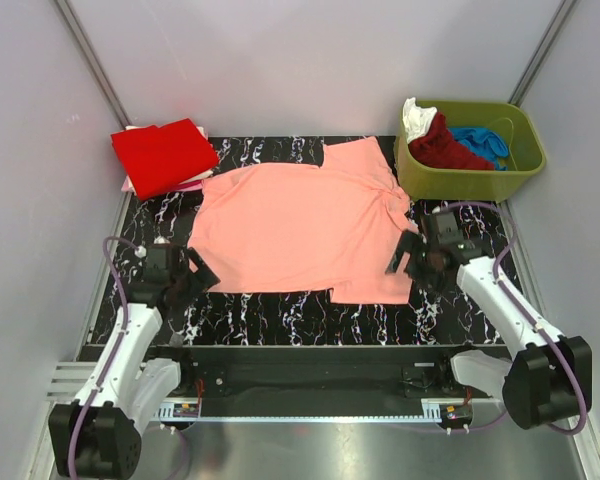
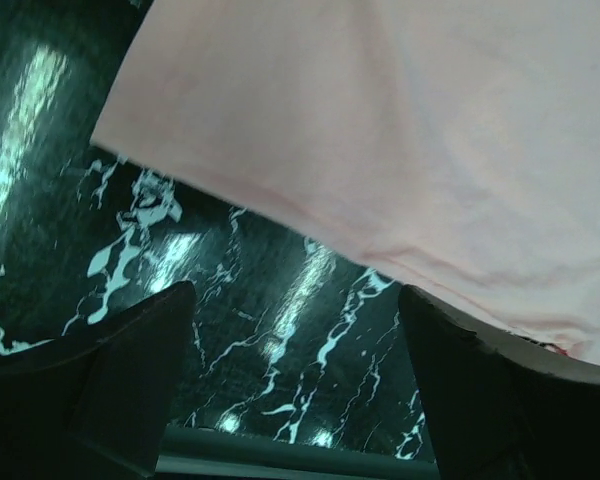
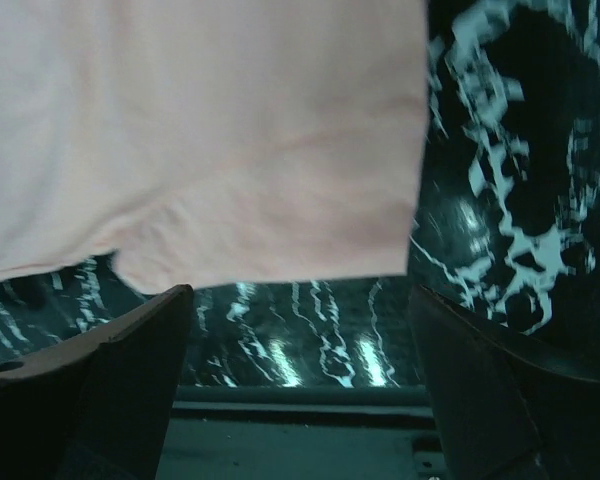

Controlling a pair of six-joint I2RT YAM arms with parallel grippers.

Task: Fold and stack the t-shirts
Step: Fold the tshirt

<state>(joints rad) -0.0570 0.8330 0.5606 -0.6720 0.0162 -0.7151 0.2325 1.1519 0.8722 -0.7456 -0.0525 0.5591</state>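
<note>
Our left end effector and right end effector gape empty at shirt corners. With a shallow pinch, we risk slipping.

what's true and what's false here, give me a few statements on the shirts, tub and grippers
The salmon-pink t-shirt lies spread out on the table. True.
The left gripper is shut on its hem. False: its jaws are open, holding nothing.
A folded bright red shirt sits at the table's far left corner. True.
The olive-green tub is empty. False: it holds crumpled shirts.
The right gripper is open by the salmon-pink shirt's right edge. True.
</note>
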